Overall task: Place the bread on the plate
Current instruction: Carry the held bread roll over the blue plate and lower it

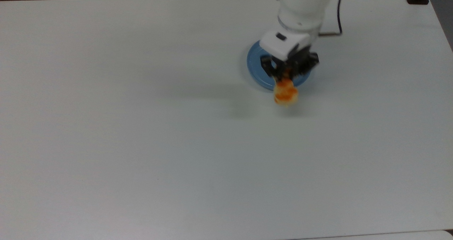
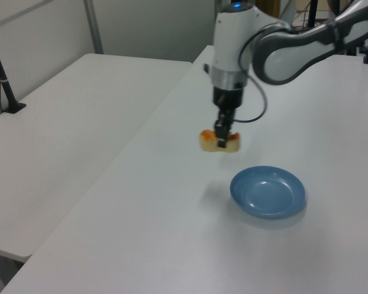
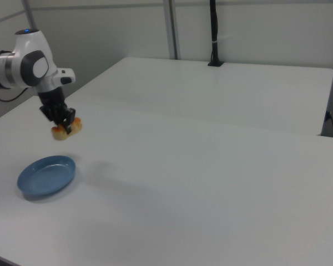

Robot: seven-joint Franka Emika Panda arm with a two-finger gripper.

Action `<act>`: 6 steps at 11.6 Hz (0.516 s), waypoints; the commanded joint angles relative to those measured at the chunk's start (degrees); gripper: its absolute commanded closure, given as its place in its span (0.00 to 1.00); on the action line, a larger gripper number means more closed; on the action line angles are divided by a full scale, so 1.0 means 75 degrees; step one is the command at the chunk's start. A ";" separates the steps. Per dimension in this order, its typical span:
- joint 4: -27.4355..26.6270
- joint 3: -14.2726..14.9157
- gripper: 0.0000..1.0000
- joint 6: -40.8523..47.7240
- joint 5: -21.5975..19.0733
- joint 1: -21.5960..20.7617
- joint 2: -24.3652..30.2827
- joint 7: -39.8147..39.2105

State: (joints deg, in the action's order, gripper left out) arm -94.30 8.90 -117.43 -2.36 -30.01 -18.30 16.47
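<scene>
Above the white table (image 1: 141,126), I hold the bread (image 1: 285,92) in the air, my gripper (image 1: 287,71) closed on its middle, with both ends sticking out past my fingers. In the left view the bread (image 2: 220,141) hangs higher than the plate (image 2: 268,192) and towards the left view's left of it. The plate (image 3: 46,175) lies flat on the table, with nothing on it.
</scene>
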 commanded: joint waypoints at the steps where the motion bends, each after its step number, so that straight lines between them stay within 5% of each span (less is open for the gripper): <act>1: -0.2387 -0.0632 0.73 -0.0069 0.0069 0.0190 0.1384 -0.0215; 4: -0.2754 -0.0892 0.69 -0.0081 0.0081 0.0239 0.1316 -0.0180; 5: -0.2754 -0.0951 0.64 -0.0104 0.0069 0.0216 0.1129 -0.0075; 6: -0.2719 -0.0975 0.44 -0.0302 0.0069 0.0181 0.0895 0.0193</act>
State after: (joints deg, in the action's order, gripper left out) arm -113.42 3.02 -116.59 -2.36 -29.29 -9.99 15.76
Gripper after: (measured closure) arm 0.692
